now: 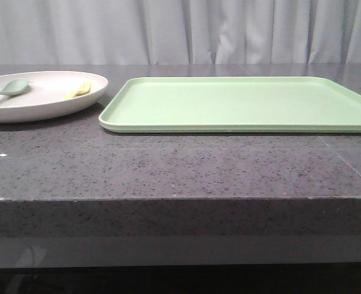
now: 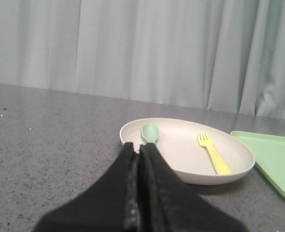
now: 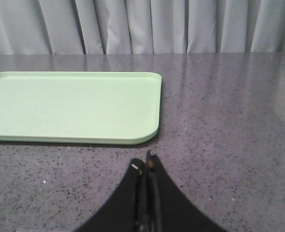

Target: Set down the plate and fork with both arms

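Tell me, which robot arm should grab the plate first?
Probably the left. Its shut gripper points right at the plate; the right gripper faces only the green tray.

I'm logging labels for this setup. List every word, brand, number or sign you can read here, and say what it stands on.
None: no text, number, logo or sign can be read in any view.
Plate: plain, no marking.
Fork: plain.
Spoon: plain.
Tray: plain.
Table: only speckles in the stone.
Curtain: plain folds.
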Available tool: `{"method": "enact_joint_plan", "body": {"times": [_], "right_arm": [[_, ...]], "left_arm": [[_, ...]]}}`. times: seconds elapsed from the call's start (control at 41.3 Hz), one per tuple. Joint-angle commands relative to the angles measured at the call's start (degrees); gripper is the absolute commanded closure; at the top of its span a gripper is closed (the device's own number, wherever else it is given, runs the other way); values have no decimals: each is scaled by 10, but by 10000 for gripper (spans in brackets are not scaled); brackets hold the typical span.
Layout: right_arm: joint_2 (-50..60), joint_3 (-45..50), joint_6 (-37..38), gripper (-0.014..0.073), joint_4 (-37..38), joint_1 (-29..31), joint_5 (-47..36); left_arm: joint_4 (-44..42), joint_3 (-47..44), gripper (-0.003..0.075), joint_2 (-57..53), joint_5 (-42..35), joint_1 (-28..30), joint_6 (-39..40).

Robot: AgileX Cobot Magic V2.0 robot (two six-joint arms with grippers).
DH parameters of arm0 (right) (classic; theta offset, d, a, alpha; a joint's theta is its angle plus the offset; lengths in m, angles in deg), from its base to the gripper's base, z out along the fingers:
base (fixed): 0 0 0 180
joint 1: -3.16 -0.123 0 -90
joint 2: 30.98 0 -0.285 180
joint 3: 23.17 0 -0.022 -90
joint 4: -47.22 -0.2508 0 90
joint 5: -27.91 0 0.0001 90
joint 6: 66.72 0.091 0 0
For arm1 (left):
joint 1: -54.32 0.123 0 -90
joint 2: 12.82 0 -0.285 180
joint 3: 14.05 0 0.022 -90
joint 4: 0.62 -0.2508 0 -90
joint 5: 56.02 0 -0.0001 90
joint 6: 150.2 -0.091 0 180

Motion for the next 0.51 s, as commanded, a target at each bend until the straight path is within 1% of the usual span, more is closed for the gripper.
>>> {"method": "enact_joint_plan", "body": {"times": [0.0,0.048,0.17,0.291,0.388,0.485], "right_arm": [[11,-12,-6,662,4,-2,-59],[11,-28,-6,662,4,-2,-49],[11,-95,-6,662,4,-2,9],[1,-179,-6,662,4,-2,90],[-23,-235,-6,662,4,-2,129],[-61,-280,-6,662,4,-2,147]], "left_arm": [[1,13,741,-14,-54,-1,1],[1,33,741,-13,-41,-1,1],[1,113,741,-11,27,-1,1],[1,205,741,-2,136,-1,1],[1,284,741,29,215,-1,1],[1,348,741,72,273,-1,1]]}}
